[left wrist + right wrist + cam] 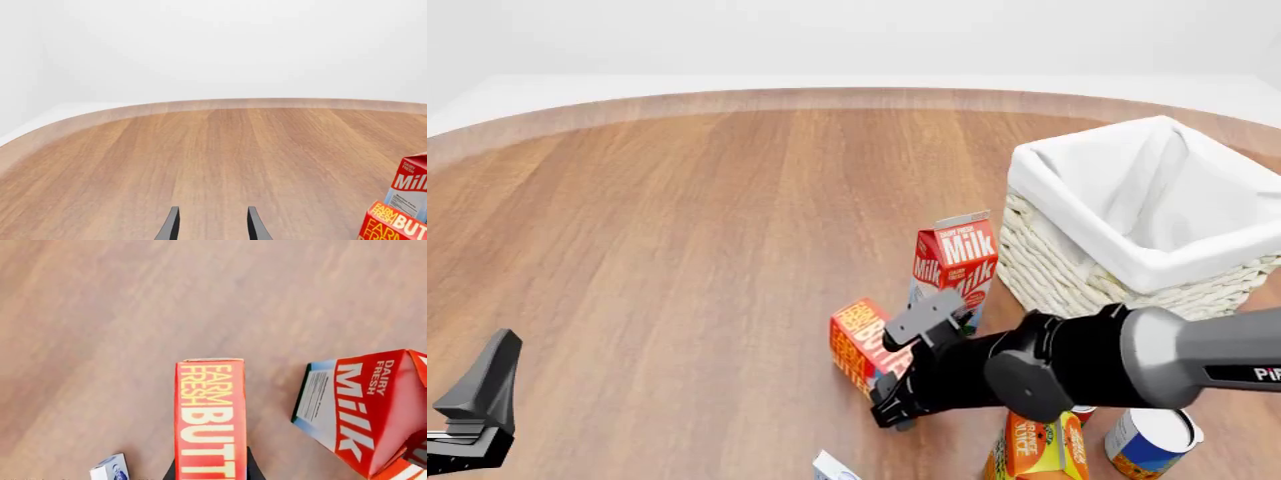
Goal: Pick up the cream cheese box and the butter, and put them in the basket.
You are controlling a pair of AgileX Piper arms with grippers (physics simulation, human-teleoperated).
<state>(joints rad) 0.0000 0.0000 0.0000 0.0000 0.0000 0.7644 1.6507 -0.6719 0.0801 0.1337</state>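
Fingers (248, 465) of the right arm sit on either side of the butter (210, 415), 1 dark tip showing at each long flank of the red and orange box in the right wrist view, so they clasp it. From the front, the right gripper (894, 395) reaches in from the right and covers the near right part of the butter (857, 345), which stands on the table (694, 250) near the middle. Just behind and to the right of the butter stands the milk carton (957, 265), upright, red and white with a gabled top; the 2 look close together, though I cannot tell whether they touch. Right of the carton and farther back sits the basket (1068, 270), white wicker with a white liner folded over its rim. At the near edge, left of the right arm, a white and pale-blue corner of the cream cheese box (834, 467) pokes into view, lying on the table apart from the butter. Under the right arm at the near right stand an orange juice carton (1038, 447) and a can (1148, 442).

At the near left, the left gripper (474, 410) hangs over bare wood, its 2 fingers (171, 226) parted around nothing.
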